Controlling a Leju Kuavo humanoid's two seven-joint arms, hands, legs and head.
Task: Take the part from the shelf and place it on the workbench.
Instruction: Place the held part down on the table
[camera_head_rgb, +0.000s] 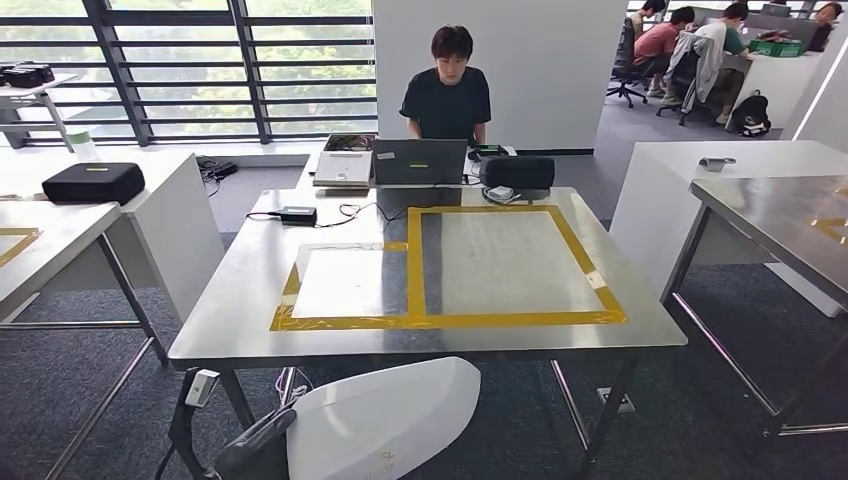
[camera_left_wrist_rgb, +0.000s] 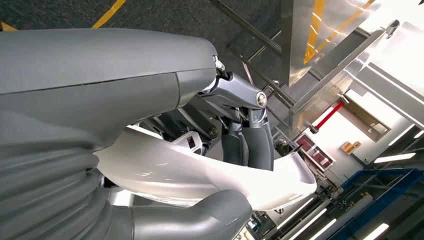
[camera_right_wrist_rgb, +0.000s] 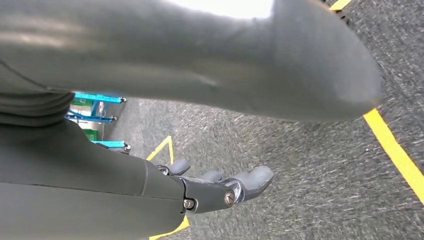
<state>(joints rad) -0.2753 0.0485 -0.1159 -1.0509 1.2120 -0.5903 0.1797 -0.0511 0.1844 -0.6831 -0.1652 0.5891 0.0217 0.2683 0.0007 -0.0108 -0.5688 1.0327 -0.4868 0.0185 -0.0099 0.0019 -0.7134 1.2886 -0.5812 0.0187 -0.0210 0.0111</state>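
Left hand (camera_left_wrist_rgb: 235, 145) clasping the white part (camera_head_rgb: 385, 420), its lower edge cut off below the workbench (camera_head_rgb: 250, 320); right hand (camera_right_wrist_rgb: 220, 187) empty, fingers loosely apart above blurred carpet (camera_right_wrist_rgb: 310, 165)

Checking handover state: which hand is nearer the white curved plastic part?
Left. The left hand grips the white curved plastic part, held low in front of the steel workbench. The right hand hangs empty over the grey carpet.
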